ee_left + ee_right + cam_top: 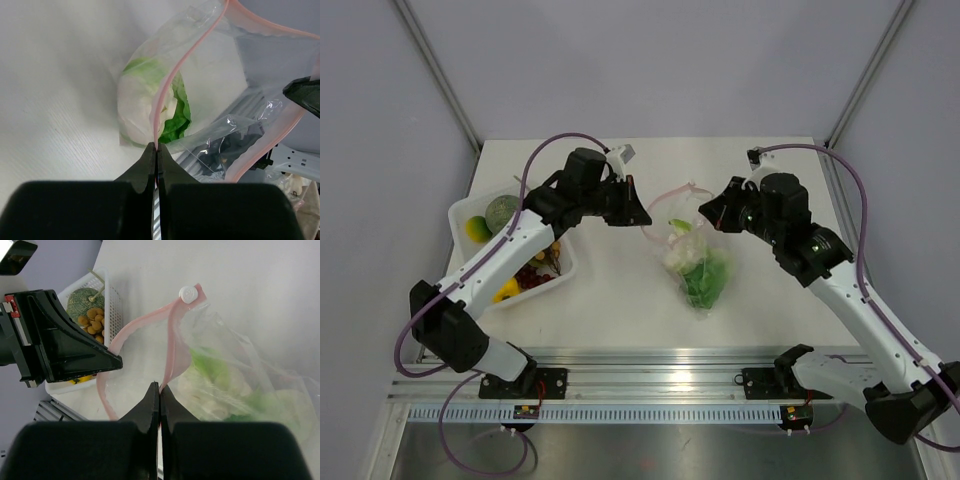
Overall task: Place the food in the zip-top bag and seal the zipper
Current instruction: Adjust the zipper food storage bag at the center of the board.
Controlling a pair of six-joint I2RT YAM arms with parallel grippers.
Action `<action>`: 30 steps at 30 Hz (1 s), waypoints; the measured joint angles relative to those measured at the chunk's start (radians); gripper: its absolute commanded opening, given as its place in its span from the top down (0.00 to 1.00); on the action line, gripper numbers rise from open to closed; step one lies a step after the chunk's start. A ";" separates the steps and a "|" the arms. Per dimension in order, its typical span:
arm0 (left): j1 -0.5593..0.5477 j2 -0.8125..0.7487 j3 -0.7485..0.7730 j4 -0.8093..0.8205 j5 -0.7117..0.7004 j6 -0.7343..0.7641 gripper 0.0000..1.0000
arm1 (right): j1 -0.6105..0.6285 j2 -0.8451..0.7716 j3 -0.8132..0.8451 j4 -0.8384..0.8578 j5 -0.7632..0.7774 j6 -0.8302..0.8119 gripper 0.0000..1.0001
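The clear zip-top bag [696, 262] lies mid-table with green lettuce [705, 280] and a pale white-green vegetable [682, 255] inside. Its mouth is held open and raised. My left gripper [646, 218] is shut on one side of the pink zipper [170, 80]. My right gripper [706, 211] is shut on the other side of the zipper [171, 345]. A white slider [188, 294] sits at the zipper's far end. Tan-brown balls [92, 320], dark red grapes [530, 275] and a yellow piece [507, 290] lie in the white basket [460, 212].
The white basket stands at the left, under my left arm, and also holds a round green melon [502, 212] and a yellow-green fruit [477, 228]. The table's near edge meets a metal rail [650, 385].
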 measured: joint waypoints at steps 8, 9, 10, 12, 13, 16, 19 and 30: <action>0.029 0.011 0.047 -0.116 -0.043 0.142 0.69 | 0.050 0.154 -0.004 0.150 -0.028 0.070 1.00; 0.038 0.015 0.047 -0.127 -0.045 0.151 0.59 | 0.067 0.176 -0.006 0.163 -0.029 0.076 1.00; 0.051 0.017 0.047 -0.144 -0.050 0.169 0.49 | 0.089 0.203 -0.008 0.176 -0.029 0.083 1.00; 0.077 0.013 0.047 -0.175 -0.071 0.195 0.39 | 0.121 0.243 -0.012 0.193 -0.037 0.090 1.00; 0.089 0.006 0.050 -0.191 -0.091 0.203 0.38 | 0.135 0.262 -0.012 0.199 -0.042 0.092 1.00; 0.137 -0.025 0.088 -0.258 -0.136 0.219 0.38 | 0.168 0.310 -0.002 0.205 -0.054 0.093 1.00; 0.232 -0.084 0.109 -0.286 -0.148 0.229 0.38 | 0.191 0.341 0.021 0.208 -0.063 0.093 1.00; 0.640 -0.259 -0.071 -0.266 -0.320 0.180 0.37 | 0.249 0.340 0.033 0.212 -0.083 0.089 1.00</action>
